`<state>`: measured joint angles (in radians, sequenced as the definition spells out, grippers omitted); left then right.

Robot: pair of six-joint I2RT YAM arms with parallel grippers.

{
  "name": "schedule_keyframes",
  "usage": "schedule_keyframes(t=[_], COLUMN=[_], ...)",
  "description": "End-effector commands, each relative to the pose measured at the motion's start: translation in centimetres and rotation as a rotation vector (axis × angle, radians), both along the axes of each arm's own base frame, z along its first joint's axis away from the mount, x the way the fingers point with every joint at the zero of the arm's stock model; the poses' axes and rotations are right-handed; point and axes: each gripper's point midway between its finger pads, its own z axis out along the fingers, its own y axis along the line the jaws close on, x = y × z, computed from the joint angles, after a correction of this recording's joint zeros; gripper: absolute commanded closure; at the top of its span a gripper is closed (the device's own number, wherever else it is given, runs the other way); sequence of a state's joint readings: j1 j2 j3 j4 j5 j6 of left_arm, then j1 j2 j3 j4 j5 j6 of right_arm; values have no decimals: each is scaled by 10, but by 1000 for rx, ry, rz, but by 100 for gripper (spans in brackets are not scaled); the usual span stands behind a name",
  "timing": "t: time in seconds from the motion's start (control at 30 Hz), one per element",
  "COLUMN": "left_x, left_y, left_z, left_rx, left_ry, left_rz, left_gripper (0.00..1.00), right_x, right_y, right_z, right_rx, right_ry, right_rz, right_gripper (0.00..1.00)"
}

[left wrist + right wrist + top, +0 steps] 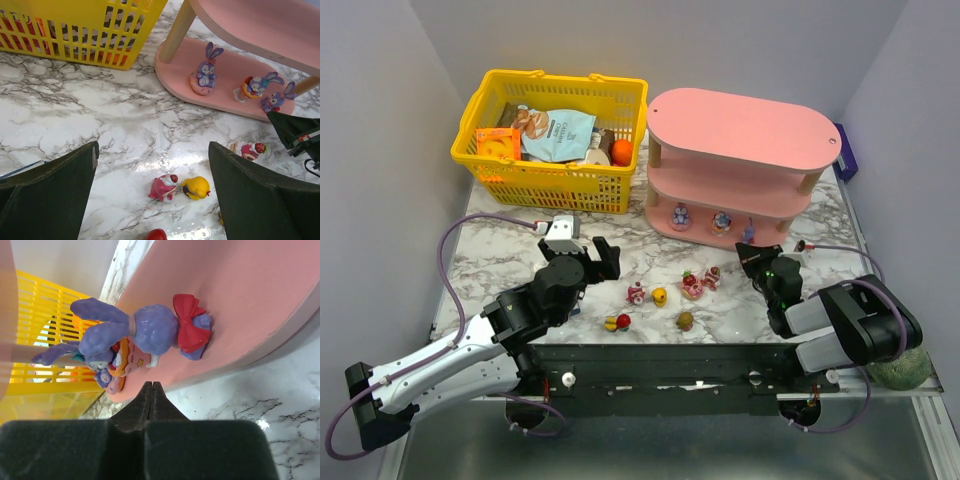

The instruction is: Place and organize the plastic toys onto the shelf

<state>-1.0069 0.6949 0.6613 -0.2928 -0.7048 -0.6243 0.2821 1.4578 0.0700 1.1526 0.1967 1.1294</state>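
Left jaws: opened wide, empty, idle high above table | right jaws: shut, empty (probably for nudging) — at purple plastic rabbit [150, 332] on pink oval-ended shelf [240, 300]

Arms [520, 310] black and white, cables [441, 262] purple (fingers [50, 195] black).

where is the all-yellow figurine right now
In the top view, the yellow figurine lies on the marble table near its front middle, right beside a pink figurine on its left, in front of the pink shelf.
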Motion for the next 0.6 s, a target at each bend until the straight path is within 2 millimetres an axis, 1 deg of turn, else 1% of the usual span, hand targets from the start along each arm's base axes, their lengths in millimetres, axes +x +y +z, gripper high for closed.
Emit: schedule_keyframes(t=[0.0, 0.1, 0.27, 0.5, 0.57], left_x=[2, 2, 2, 3, 3], left_y=[0, 0, 0, 1, 1], left_z=[0, -1, -2, -2, -2], left_rx=[6, 9, 9, 10, 10], left_ry=[-6, -4, -4, -2, -2], left_rz=[2, 2, 3, 7, 7], left_gripper=[1, 1, 1, 1, 1], right_x=[10, 13, 16, 11, 9], right_y=[-12, -17, -18, -21, -28], right_z=[12, 11, 2, -14, -14], right_rx=[-10, -19, -38, -18, -11], right_ry=[-36, -16, 35, 89, 85], right_rz=[-71, -91, -96, -119, -158], right_gripper=[99, 99, 99, 99, 99])
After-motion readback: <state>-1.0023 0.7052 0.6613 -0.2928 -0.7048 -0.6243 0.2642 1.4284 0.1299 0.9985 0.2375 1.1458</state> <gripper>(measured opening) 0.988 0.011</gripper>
